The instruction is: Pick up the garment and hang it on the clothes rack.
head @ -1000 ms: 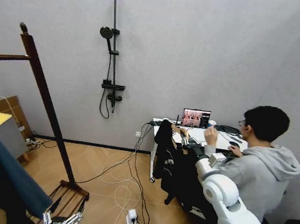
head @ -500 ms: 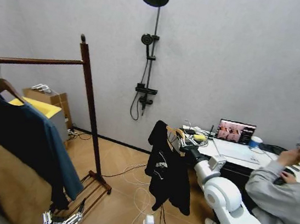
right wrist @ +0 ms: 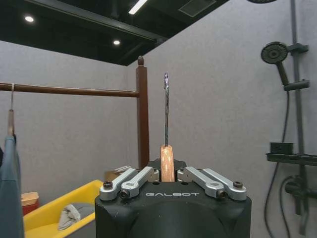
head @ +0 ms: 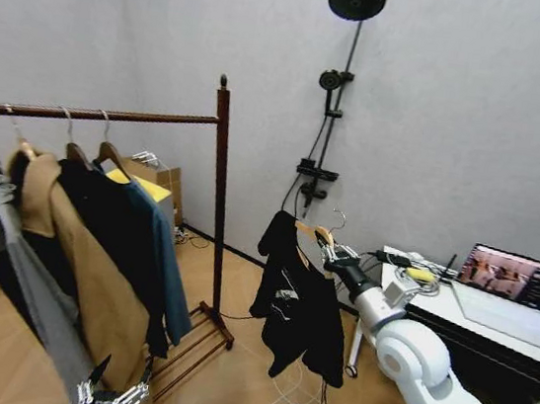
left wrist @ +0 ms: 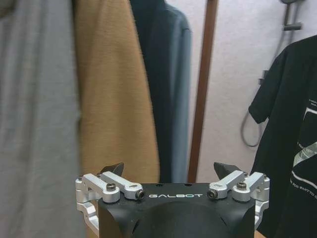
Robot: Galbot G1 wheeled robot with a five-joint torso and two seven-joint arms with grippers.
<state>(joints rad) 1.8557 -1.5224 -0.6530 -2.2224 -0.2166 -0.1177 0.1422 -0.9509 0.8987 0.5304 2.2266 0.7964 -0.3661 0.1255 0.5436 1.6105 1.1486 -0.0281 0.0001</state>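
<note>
The rack (head: 213,195) stands left of centre in the head view, its dark post rising to a knob and its bar running off to the left. On that bar, from the far end toward the post, hang a grey garment (head: 19,259), a tan coat (head: 91,278), a black coat and a blue coat (head: 165,258), each on its own hanger. Low in front of these coats, below the bar, the left gripper (left wrist: 172,173) hangs with its fingers spread wide and nothing between them. To the right of the post, well apart from the bar, the black top (head: 296,305) hangs in the air on a pale wooden hanger (head: 314,232). The right gripper (right wrist: 168,174) is pressed together on the neck of that hanger, whose metal hook (right wrist: 166,109) stands straight up. The right gripper holds it out toward the post, lower than the bar.
</note>
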